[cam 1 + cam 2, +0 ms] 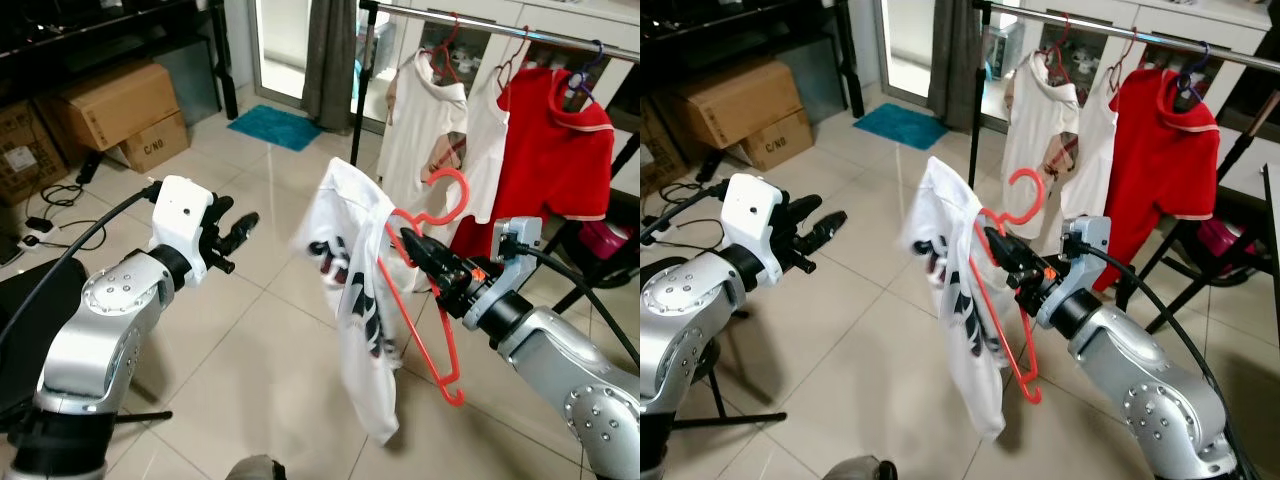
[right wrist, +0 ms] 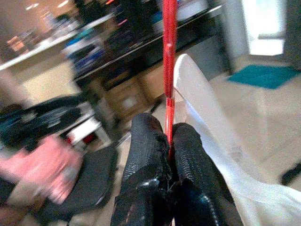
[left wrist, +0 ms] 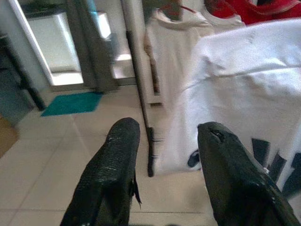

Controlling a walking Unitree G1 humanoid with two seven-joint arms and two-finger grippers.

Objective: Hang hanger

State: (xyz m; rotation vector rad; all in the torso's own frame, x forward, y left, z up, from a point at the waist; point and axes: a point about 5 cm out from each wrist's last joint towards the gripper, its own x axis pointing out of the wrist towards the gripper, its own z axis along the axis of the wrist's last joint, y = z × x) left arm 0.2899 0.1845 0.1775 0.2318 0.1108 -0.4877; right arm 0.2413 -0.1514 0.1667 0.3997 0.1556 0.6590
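Right gripper: pressed together on the thin bar of the red plastic hanger, pinching it just below the hook; grip placed there so the hook stays free to catch the rail.
Red plastic hanger: held in mid-air in front of the robot, tilted, hook uppermost and lower corner pointing toward the floor; below and short of the rail, apart from it.
White printed T-shirt: draped over one arm of the hanger only, hanging down in a long fold; lopsided, so likely to slide if the hanger tips further.
Silver metal clothes rail: running across the upper right, above and beyond the held hanger; target for the hook.
Already on the rail: a white polo shirt and a red short-sleeved shirt on their own hangers; open stretch of rail between the upright pole and the white polo looks like the easiest slot.
Left gripper: spread wide, holding nothing, raised to the left and aimed at the shirt; well placed to steady the cloth.
Stage: hanger lifted, not yet hooked.
Next need: take hold of the shirt's loose side with the left gripper.
Floor: pale glossy tiles, brown cardboard boxes at the far left.
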